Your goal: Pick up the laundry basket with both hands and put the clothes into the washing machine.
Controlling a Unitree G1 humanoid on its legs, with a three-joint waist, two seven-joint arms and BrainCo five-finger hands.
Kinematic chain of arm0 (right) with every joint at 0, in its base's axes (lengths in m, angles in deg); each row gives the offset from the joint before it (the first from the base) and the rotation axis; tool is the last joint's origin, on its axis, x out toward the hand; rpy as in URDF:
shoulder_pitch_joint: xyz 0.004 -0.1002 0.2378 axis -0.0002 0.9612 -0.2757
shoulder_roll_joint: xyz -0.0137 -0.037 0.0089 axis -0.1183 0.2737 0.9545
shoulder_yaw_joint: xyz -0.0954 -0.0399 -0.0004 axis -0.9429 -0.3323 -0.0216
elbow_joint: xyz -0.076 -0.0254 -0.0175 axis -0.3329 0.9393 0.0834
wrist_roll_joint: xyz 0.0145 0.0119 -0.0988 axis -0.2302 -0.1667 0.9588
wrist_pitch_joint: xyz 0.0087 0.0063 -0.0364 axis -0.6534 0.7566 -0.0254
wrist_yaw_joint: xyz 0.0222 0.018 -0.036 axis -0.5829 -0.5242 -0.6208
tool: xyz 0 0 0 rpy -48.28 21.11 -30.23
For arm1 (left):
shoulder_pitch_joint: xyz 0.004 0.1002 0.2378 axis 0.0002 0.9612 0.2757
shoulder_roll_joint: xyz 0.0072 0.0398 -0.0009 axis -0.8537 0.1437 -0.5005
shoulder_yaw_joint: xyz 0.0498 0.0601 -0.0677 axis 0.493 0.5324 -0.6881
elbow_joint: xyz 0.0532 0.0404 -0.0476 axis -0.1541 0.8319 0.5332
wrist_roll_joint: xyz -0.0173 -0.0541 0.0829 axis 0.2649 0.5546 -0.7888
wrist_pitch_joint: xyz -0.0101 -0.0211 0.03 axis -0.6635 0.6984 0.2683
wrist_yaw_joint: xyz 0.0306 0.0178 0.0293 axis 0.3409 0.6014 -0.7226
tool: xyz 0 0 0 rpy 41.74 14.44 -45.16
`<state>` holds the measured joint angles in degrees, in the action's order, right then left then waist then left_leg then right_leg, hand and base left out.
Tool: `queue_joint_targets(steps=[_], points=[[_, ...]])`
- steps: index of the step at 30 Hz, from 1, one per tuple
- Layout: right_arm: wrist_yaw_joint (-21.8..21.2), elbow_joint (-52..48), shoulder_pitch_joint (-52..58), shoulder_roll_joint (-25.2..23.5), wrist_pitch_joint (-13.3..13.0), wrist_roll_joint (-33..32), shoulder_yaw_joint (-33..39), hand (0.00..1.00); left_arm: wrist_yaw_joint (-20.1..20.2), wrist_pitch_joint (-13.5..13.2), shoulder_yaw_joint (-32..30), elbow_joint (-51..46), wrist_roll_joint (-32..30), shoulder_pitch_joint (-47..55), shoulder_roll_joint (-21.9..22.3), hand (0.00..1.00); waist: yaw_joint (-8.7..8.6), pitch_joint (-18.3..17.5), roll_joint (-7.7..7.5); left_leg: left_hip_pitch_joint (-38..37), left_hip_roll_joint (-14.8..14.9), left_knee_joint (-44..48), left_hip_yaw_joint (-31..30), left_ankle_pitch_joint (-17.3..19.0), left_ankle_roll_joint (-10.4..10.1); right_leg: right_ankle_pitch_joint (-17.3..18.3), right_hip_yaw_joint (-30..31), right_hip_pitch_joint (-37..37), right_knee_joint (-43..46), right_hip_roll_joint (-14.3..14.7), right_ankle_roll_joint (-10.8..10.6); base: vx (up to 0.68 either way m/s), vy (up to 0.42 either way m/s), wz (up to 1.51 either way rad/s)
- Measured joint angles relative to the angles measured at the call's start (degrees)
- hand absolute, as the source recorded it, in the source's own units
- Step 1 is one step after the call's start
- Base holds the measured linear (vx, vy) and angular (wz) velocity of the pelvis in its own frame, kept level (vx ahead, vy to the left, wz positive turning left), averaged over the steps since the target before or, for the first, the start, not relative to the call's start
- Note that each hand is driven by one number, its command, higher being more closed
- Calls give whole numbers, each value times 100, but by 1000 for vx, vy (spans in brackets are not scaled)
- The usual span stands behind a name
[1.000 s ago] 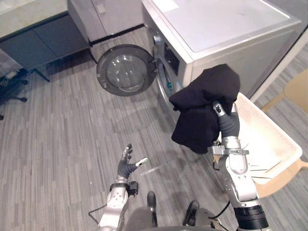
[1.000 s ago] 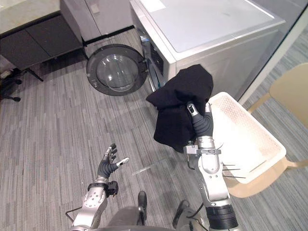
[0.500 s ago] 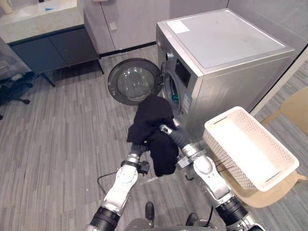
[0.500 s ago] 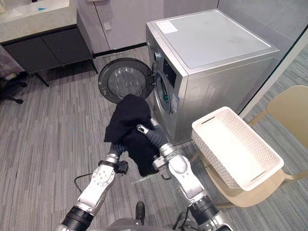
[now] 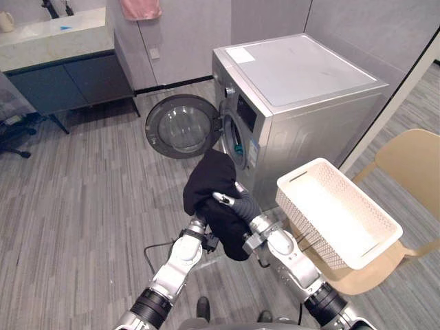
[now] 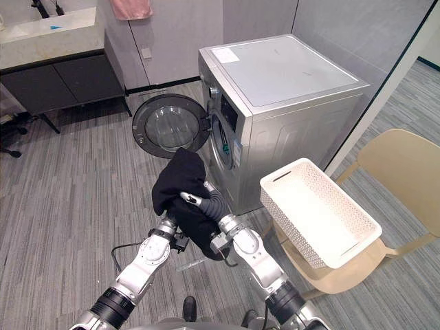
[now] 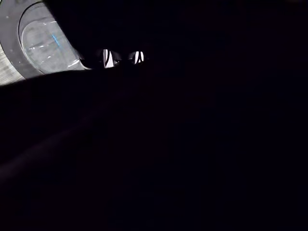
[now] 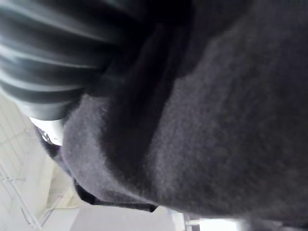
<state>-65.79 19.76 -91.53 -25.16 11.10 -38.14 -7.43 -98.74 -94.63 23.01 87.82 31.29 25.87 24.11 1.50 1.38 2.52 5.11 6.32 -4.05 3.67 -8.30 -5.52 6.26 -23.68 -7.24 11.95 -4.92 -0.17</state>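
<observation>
A black garment [image 5: 210, 179] hangs bunched in front of the washing machine [image 5: 302, 75], just below its open drum mouth [image 5: 232, 134]. My right hand [image 5: 242, 205] reaches into the garment from the right; its dark ribbed cover shows and its fingers are buried in the cloth. My left wrist [image 5: 194, 230] rises under the garment from below, the hand hidden by the fabric. Dark cloth [image 8: 231, 96] lies right against the right wrist camera. The white laundry basket [image 5: 337, 220] rests with nothing in it on a chair, to the right of both hands.
The round machine door [image 5: 182, 127] stands swung open to the left, low over the floor. The tan chair [image 5: 405, 158] bears the basket at the right. A dark cabinet with a pale counter [image 5: 62, 41] runs along the back left. A pink cloth [image 5: 141, 8] hangs above.
The view has shifted. The right hand carried the garment from beside the basket to the left, before the drum mouth. The left hand rose from free air up under the cloth.
</observation>
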Motion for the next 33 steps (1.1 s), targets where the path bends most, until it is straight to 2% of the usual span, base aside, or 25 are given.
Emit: queue_joint_targets(steps=[3, 6, 9, 12, 16, 19, 20, 22, 23, 25, 26, 28, 29, 30, 31, 32, 33], points=[[84, -9, 326, -74, 5, 566, 520, 0, 11, 3, -308, 125, 4, 170, 120, 100, -57, -3, -5, -12, -7, -4, 28, 1, 0, -1, 29, -9, 17, -7, -1, -1, -6, -4], [352, -9, 654, -64, 26, 1183, 1139, 0, 2, 4, -704, 143, 11, 382, 280, 100, -56, 0, -10, -64, -7, -27, 69, 2, 1, 11, 71, -12, 71, -10, -14, 5, -10, -7], [640, -8, 903, 23, 35, 1735, 1868, 0, -2, 5, -1163, 160, 25, 679, 270, 100, -68, 1, -12, -109, -2, -51, 106, 3, 1, 71, 115, -26, 113, -10, -62, 1, -16, -7], [801, 112, 1217, 187, 115, 2027, 2406, 0, 26, 68, -1616, 209, 152, 1023, 240, 100, -76, 4, -15, -122, -1, -65, 110, 3, 1, 69, 118, -25, 107, 1, -39, 0, 0, 0], [870, 1044, 1354, 253, 203, 2232, 2814, 0, 51, 107, -1939, 587, 355, 1234, 237, 100, -82, 27, -7, -61, -13, -81, 14, 1, 1, 67, 2, -15, 79, -9, -36, 5, -5, 14], [904, 2125, 1379, 230, 282, 2307, 3078, 0, 172, 194, -2009, 910, 521, 1254, 238, 100, -73, 106, 23, 162, -49, -66, -240, -47, 17, 96, -344, -17, 28, -61, -79, 3, 4, 55], [963, 2592, 1369, 167, 335, 2338, 3240, 0, 195, 203, -2022, 924, 525, 1321, 244, 100, -72, 200, 26, 290, -74, 17, -285, -23, 38, 130, -517, -17, 38, -121, -88, -9, 25, 59], [1065, 3141, 1368, 57, 449, 2331, 3521, 0, 280, 258, -2058, 975, 525, 1358, 272, 100, -64, 292, 35, 556, -29, 234, 181, 250, 371, 161, -780, 2, 12, -222, -122, -21, 28, 76], [1163, 3507, 1361, 32, 532, 2326, 3650, 0, 283, 301, -2097, 1084, 525, 1353, 330, 100, -101, 328, 38, 625, -17, 337, 640, 412, 602, 151, -950, 4, -4, -355, -203, 73, 43, 80], [1253, 3885, 1299, 42, 612, 2328, 3661, 0, 280, 321, -2228, 1164, 525, 1403, 433, 100, -41, 419, 96, 631, 37, 393, 833, 219, 444, 173, -997, 15, 99, -417, -237, 136, 52, 42], [1259, 4087, 1219, -73, 696, 2328, 3652, 0, 279, 334, -2372, 1219, 525, 1543, 434, 100, -54, 463, 48, 626, 17, 532, 831, 149, 369, 219, -1061, 135, 119, -494, -318, 124, 43, 24], [1266, 4100, 1229, -209, 703, 2328, 3664, 0, 277, 348, -2463, 1265, 525, 1665, 431, 100, -57, 520, -48, 600, -124, 731, 787, 419, 417, 335, -1110, 238, 224, -671, -468, 145, 70, 23], [1263, 4106, 1235, -256, 709, 2323, 3666, 0, 277, 375, -2462, 1264, 523, 1714, 432, 100, -43, 575, -137, 606, -222, 931, 832, 648, 493, 461, -1105, 237, 479, -874, -559, 164, 126, 18], [1262, 4084, 1238, -328, 738, 2302, 3686, 0, 281, 403, -2453, 1260, 520, 1787, 434, 100, -4, 649, -265, 601, -331, 1227, 939, 1001, 531, 651, -1076, 218, 1117, -1258, -712, 193, 123, 26], [1262, 4041, 1261, -347, 745, 2246, 3687, 0, 280, 431, -2432, 1261, 520, 1825, 449, 100, -31, 666, -287, 584, -397, 1397, 951, 1142, 554, 668, -928, 103, 1667, -1485, -693, 161, 106, 35], [1263, 3929, 1304, -376, 773, 2173, 3683, 0, 279, 450, -2407, 1251, 517, 1848, 449, 100, -36, 697, -329, 546, -478, 1562, 914, 1308, 616, 553, -530, -146, 2346, -1684, -380, 213, 152, 35], [1276, 3686, 1438, -455, 799, 2102, 3663, 0, 264, 490, -2415, 1134, 512, 1895, 435, 100, -52, 730, -355, 403, -560, 1732, 844, 1509, 719, 72, 280, -595, 3336, -1737, 276, 321, 182, 31]])
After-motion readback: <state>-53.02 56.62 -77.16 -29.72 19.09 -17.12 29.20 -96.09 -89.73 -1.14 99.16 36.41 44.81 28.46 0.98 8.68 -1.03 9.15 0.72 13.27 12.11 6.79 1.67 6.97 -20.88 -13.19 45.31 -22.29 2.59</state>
